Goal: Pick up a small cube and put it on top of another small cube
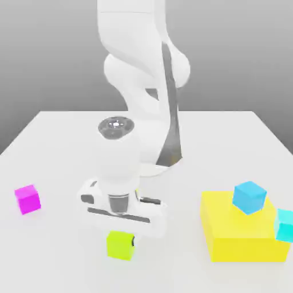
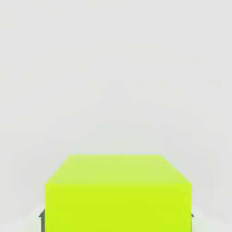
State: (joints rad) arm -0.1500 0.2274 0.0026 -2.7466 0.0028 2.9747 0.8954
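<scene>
A lime-green small cube [image 1: 120, 245] [image 2: 117, 199] sits low over the white table near its front edge. My gripper [image 1: 121, 240] [image 2: 117, 218] comes straight down on it. A dark fingertip [image 1: 133, 240] presses against the cube's side, and slivers of both fingers [image 2: 41, 218] touch its two flanks in the hand view, so the gripper is shut on the cube. A magenta small cube [image 1: 27, 199] lies on the table at the exterior view's left. A blue small cube [image 1: 249, 197] rests on a large yellow block [image 1: 240, 237].
A cyan cube [image 1: 284, 224] rests on top of the yellow block at the exterior view's right edge. The arm's white base [image 1: 150, 169] stands behind the gripper. Bare table [image 1: 63, 252] lies between the lime and magenta cubes.
</scene>
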